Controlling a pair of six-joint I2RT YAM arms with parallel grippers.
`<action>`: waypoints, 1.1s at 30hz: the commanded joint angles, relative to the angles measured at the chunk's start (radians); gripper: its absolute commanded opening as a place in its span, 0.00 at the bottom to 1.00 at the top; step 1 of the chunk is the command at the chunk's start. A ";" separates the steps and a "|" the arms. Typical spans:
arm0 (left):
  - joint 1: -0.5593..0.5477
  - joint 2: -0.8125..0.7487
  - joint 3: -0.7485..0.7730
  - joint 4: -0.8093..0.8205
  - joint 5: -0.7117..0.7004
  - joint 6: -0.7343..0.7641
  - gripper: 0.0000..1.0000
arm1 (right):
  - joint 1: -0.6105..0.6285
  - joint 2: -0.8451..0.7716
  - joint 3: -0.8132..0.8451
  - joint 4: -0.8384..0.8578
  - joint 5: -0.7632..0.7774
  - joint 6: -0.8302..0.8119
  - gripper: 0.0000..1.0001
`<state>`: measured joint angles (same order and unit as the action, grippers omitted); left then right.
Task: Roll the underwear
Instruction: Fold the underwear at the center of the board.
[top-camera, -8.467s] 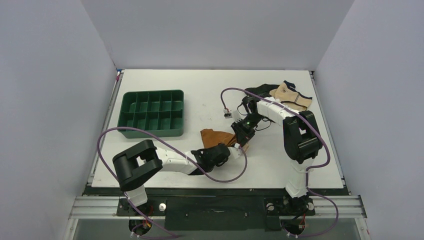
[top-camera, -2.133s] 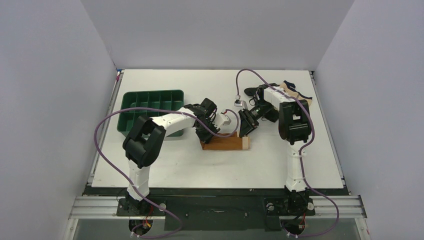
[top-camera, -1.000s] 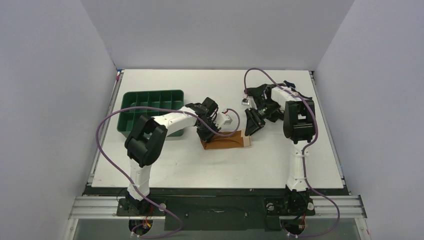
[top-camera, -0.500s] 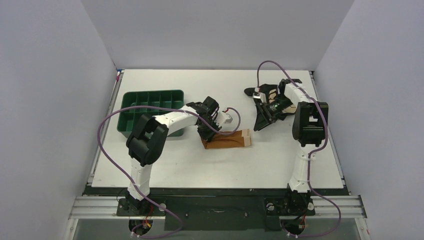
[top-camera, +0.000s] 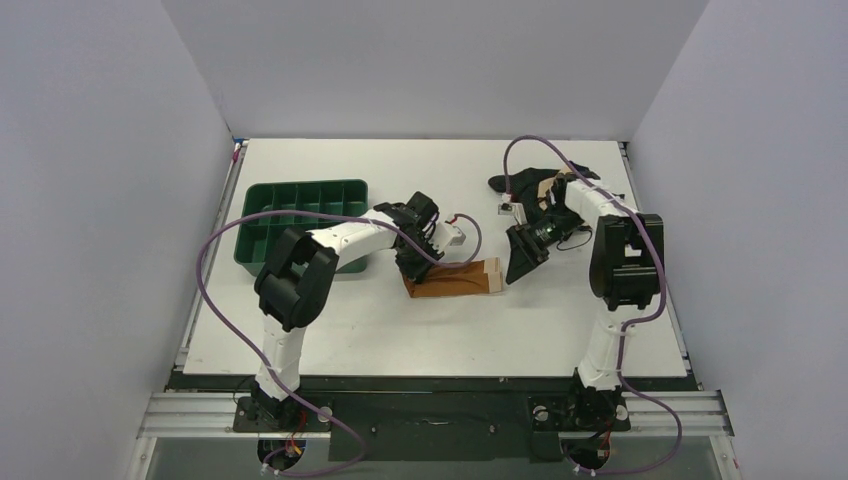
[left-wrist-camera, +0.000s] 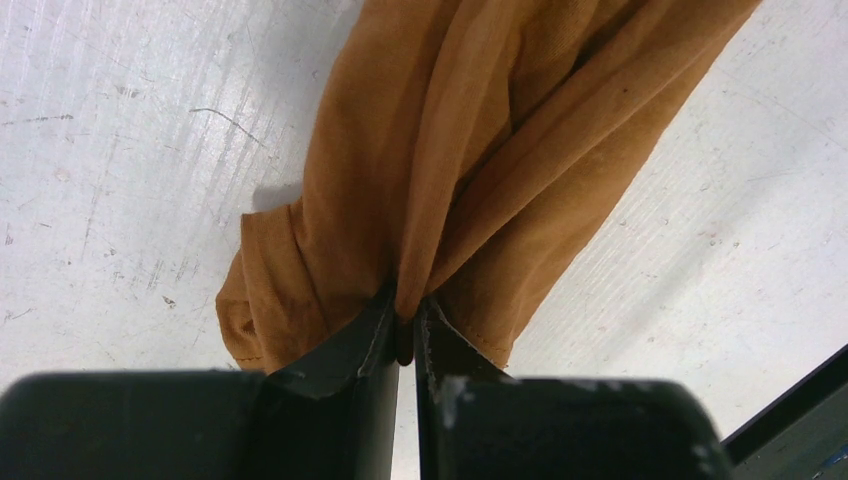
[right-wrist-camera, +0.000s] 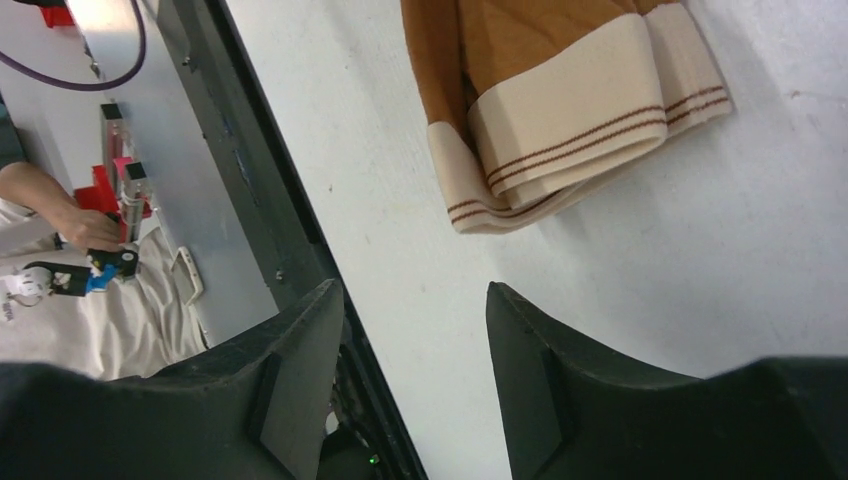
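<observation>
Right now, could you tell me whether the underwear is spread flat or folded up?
Folded, not rolled: the underwear lies as a narrow band, its waistband doubled in layers.

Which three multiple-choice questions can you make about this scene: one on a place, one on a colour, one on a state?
1. In the top view, where is the green tray relative to the underwear?
A) to its left
B) to its right
C) under it

2. What colour is the underwear's waistband?
A) black
B) cream
C) green

3. How is the left claw?
A) open above the green tray
B) open, holding nothing
C) shut on the underwear

Answers:
1 A: the green tray stands left of the folded underwear, apart from it.
2 B: the right wrist view shows a cream band with thin brown stripes.
3 C: the left wrist view shows it pinching a fold of the brown cloth.
</observation>
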<state>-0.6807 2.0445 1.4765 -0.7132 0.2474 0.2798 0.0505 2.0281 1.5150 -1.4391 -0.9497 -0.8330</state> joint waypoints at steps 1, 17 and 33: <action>0.003 0.035 0.031 -0.004 0.044 -0.001 0.06 | 0.052 -0.075 -0.042 0.165 0.003 0.076 0.51; 0.006 0.044 0.042 -0.020 0.084 0.006 0.07 | 0.107 -0.159 -0.124 0.395 0.102 0.160 0.52; 0.011 0.046 0.040 -0.028 0.104 0.013 0.07 | 0.167 -0.139 -0.115 0.370 0.125 0.148 0.14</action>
<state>-0.6712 2.0609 1.4952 -0.7246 0.3073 0.2817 0.2195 1.9163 1.3666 -1.0706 -0.8238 -0.6781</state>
